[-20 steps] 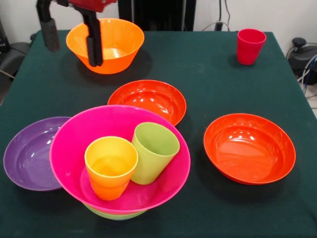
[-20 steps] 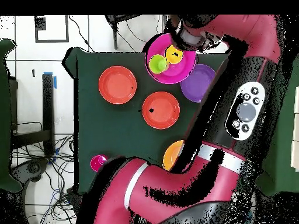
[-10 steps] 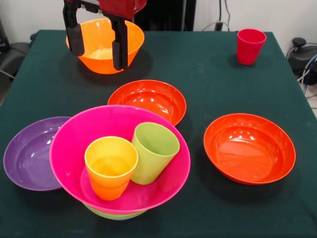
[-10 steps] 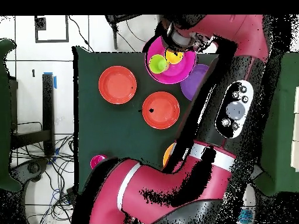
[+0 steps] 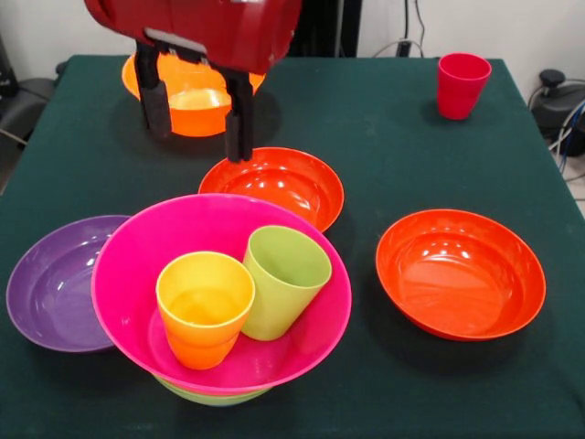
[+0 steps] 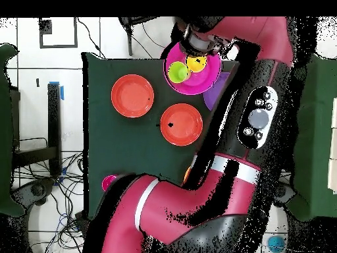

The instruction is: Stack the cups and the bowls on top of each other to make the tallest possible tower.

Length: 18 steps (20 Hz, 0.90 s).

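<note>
While the red and black arm [image 5: 210,27] reaches down over the far left part of the dark green cloth-covered table [image 5: 384,155], its gripper [image 5: 196,114] hangs with its two black fingers [image 5: 239,123] spread apart and nothing between them. In the front view, the left finger stands in front of the deep orange glossy plastic bowl [image 5: 196,105], which sits near the far left corner of the table, partly hidden by the arm; the right finger's tip comes down just above the far rim of a shallow red-orange plastic bowl [image 5: 272,186].

At the table's left edge, toward the near side, lies the shallow purple plastic bowl [image 5: 50,282], empty, its right part hidden behind the large magenta plastic bowl [image 5: 137,265]. That magenta bowl rests in a lime-green plastic bowl [image 5: 212,397], of which only a sliver shows beneath it at the near edge; together they form the tower [image 5: 219,302]. Inside the magenta bowl two small tumblers stand side by side: the yellow-orange plastic cup [image 5: 204,306] on the left and the lime green plastic cup [image 5: 281,279] on the right, leaning slightly and touching its neighbour.

Just behind the tower sits the first red-orange bowl, empty. A second shallow red-orange plastic bowl [image 5: 460,273] lies well apart to the right, near the table's right edge, also empty. The small red plastic cup [image 5: 462,84] stands upright alone near the far right corner.

From overhead, the arm [image 6: 197,217] covers most of the table's left side, its wrist above the magenta bowl [image 6: 204,78].
</note>
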Tool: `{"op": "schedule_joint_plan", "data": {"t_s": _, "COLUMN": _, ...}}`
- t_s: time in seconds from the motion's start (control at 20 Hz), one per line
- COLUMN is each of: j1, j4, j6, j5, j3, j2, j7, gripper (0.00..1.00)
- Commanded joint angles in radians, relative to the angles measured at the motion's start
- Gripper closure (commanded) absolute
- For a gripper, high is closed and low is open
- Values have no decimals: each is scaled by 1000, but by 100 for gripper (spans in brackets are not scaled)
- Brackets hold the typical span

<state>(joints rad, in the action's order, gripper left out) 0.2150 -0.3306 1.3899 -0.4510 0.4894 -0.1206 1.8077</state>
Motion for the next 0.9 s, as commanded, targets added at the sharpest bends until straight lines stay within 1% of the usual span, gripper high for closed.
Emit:
{"op": "schedule_joint_plan", "data": {"t_s": 0.05, "j1": 7, "j4": 70, "j6": -21, "j5": -14, "j3": -42, "j2": 133, "j7": 87, "gripper": 0}}
{"op": "schedule_joint_plan", "data": {"t_s": 0.3, "j1": -1, "j4": 89, "j6": -29, "j5": -33, "j3": -20, "j2": 155, "j7": 117, "gripper": 0}}
{"op": "schedule_joint_plan", "data": {"t_s": 0.55, "j1": 8, "j4": 136, "j6": -25, "j5": -78, "j3": 28, "j2": 195, "j7": 125, "gripper": 0}}
{"op": "schedule_joint_plan", "data": {"t_s": 0.7, "j1": 14, "j4": 153, "j6": -18, "j5": -105, "j3": 56, "j2": 207, "j7": 122, "gripper": 0}}
{"op": "schedule_joint_plan", "data": {"t_s": 0.9, "j1": 12, "j4": 146, "j6": -23, "j5": -125, "j3": 77, "j2": 211, "j7": 119, "gripper": 0}}
